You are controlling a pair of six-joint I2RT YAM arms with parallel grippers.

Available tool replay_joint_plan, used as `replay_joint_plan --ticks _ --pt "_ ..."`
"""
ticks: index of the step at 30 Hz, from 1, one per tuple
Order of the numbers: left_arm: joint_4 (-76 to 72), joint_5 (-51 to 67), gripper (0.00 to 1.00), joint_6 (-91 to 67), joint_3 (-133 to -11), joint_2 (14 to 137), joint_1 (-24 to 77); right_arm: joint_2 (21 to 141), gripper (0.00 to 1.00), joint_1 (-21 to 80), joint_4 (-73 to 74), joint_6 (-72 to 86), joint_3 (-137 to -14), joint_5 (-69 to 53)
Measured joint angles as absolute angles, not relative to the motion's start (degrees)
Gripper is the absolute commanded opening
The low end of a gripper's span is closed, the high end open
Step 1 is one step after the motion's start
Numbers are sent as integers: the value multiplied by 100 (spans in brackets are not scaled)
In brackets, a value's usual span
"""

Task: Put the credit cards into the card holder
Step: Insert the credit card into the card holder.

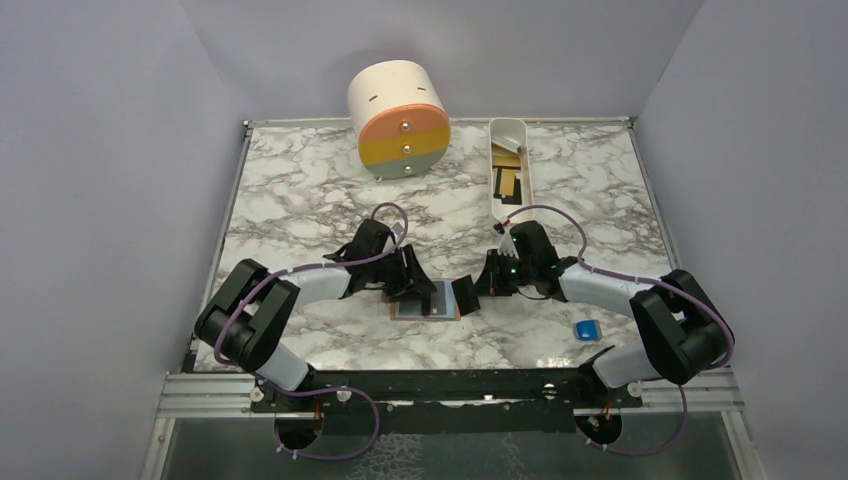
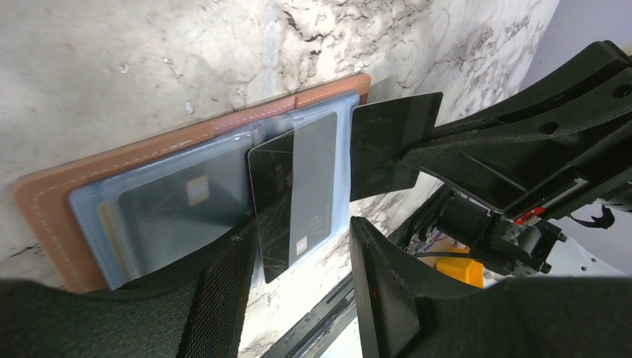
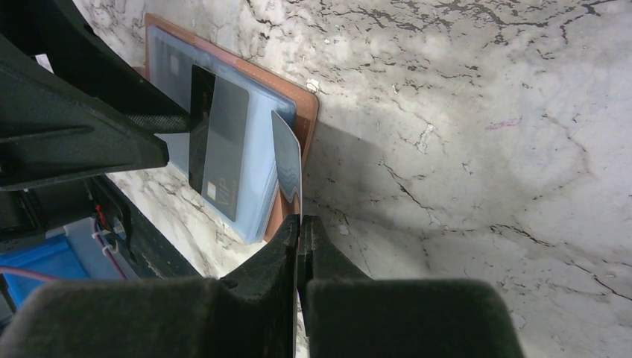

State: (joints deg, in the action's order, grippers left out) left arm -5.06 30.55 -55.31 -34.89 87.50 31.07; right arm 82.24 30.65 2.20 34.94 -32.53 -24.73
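Note:
The tan-brown card holder (image 1: 397,312) lies open on the marble, light-blue inner faces up; it also shows in the left wrist view (image 2: 149,145) and the right wrist view (image 3: 307,104). A black card (image 2: 291,190) sticks partway out of its right pocket, also seen in the right wrist view (image 3: 220,149). Another dark card (image 2: 179,212) sits inside the left pocket. My left gripper (image 2: 298,276) is open over the holder's far edge, one finger (image 2: 216,298) on its left face. My right gripper (image 3: 299,224) is shut on a dark card (image 2: 387,142), held edge-on (image 3: 287,160) at the holder's right edge.
A white oblong tray (image 1: 510,135) holding more cards stands at the back right. A cream cylinder (image 1: 398,115) with an orange, yellow and green face stands at the back centre. A small bright blue block (image 1: 586,329) lies at the near right.

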Motion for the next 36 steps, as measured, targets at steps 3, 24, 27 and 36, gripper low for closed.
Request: replay_joint_plan --ticks 3,24,27,36 --pt "-635 3055 51 -5636 -3489 8799 3203 8224 1 3065 189 3527 -3238 -2475" --pt "-1048 2762 50 -5795 -3500 8969 3616 8182 1 3070 491 3378 -3426 -2259" --pt "-1118 2757 50 -5787 -3500 8967 3653 8099 1 3072 716 3273 -3559 -2095" --pt "-1691 2768 50 -5889 -3489 9017 3734 7813 1 3076 1155 3162 -3625 -1909"
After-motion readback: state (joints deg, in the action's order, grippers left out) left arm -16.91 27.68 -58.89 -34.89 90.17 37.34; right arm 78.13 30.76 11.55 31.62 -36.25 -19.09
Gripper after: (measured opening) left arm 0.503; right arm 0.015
